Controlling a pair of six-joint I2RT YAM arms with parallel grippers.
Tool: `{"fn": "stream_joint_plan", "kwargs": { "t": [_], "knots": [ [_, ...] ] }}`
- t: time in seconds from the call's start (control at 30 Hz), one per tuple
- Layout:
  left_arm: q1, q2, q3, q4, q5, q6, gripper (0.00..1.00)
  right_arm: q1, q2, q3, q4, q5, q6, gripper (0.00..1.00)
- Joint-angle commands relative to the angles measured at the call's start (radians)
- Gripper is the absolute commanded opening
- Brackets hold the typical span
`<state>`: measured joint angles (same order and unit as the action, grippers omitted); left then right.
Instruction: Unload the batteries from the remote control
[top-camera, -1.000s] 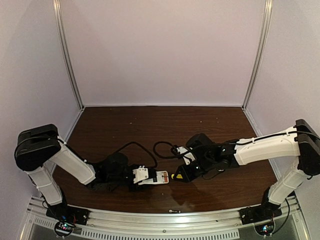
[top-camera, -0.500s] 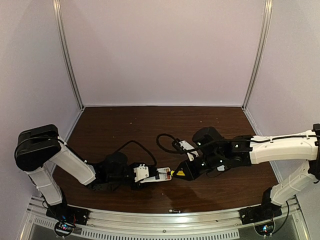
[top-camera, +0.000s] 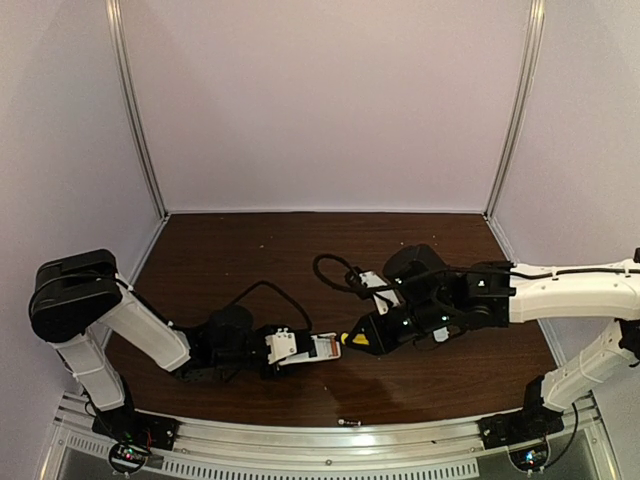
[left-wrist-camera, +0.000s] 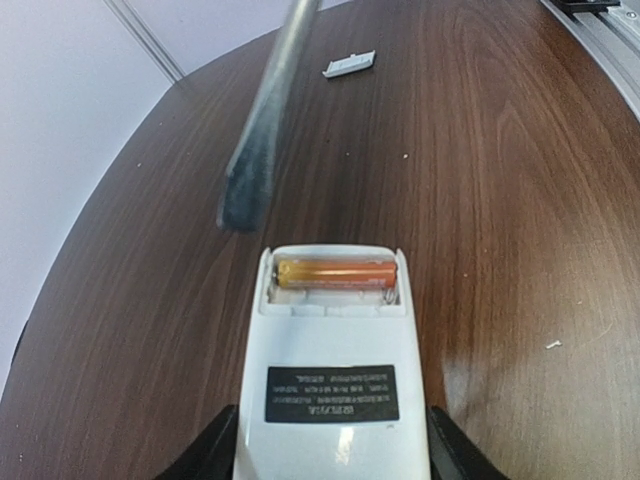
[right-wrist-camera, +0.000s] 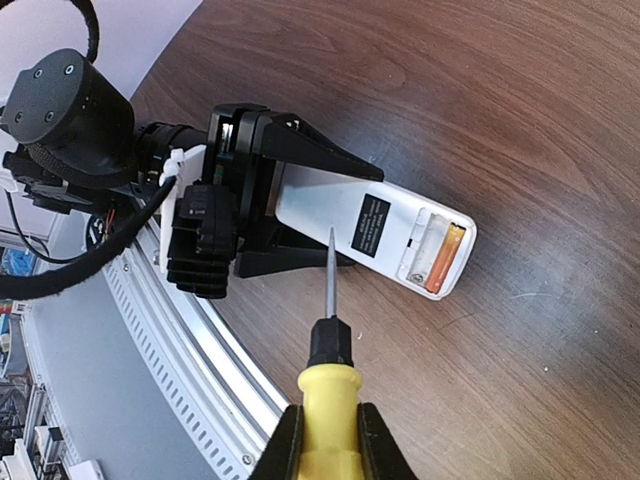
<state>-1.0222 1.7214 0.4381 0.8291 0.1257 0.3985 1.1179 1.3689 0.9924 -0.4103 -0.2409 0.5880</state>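
One orange battery (left-wrist-camera: 335, 272) lies crosswise in the open compartment at the far end of the remote control (left-wrist-camera: 330, 380). In the right wrist view the slot beside it looks bare and white. The remote control is turned back-side up, with a dark label (left-wrist-camera: 332, 393) showing on its white shell. Its near end sits between the two black fingers of the left claw (left-wrist-camera: 330, 448), which is clamped on its long edges. Its open end points toward the right arm.

A screwdriver (right-wrist-camera: 328, 400) is pinched by its yellow handle in the right claw (right-wrist-camera: 328, 445), whose fingers press on either side of the handle. The thin metal shaft reaches toward the remote control. From the left wrist the blurred tip hangs just beyond the open end, left of centre, and is apart from the battery. I cannot tell how high it is above the table (left-wrist-camera: 500, 150).

Farther out on the dark wooden table, well apart from the remote control, lies a small white cover piece (left-wrist-camera: 348, 64).
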Motion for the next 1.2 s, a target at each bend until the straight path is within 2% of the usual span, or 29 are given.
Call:
{"fn": "stream_joint_plan", "kwargs": {
  "t": [0.0, 0.4, 1.0, 1.17],
  "knots": [
    [-0.003, -0.029, -0.013, 0.059, -0.014, 0.0, 0.0, 0.026, 0.007, 0.048, -0.055, 0.075, 0.042, 0.0],
    [-0.003, -0.044, -0.016, 0.051, -0.018, -0.002, 0.0, 0.051, 0.052, 0.097, -0.118, 0.12, 0.077, 0.0],
    [-0.003, -0.048, -0.009, 0.035, -0.021, 0.0, 0.0, 0.056, 0.139, 0.133, -0.106, 0.133, 0.088, 0.0],
    [-0.003, -0.047, -0.01, 0.034, -0.022, -0.001, 0.0, 0.056, 0.151, 0.148, -0.144, 0.196, 0.092, 0.0]
  ]
}}
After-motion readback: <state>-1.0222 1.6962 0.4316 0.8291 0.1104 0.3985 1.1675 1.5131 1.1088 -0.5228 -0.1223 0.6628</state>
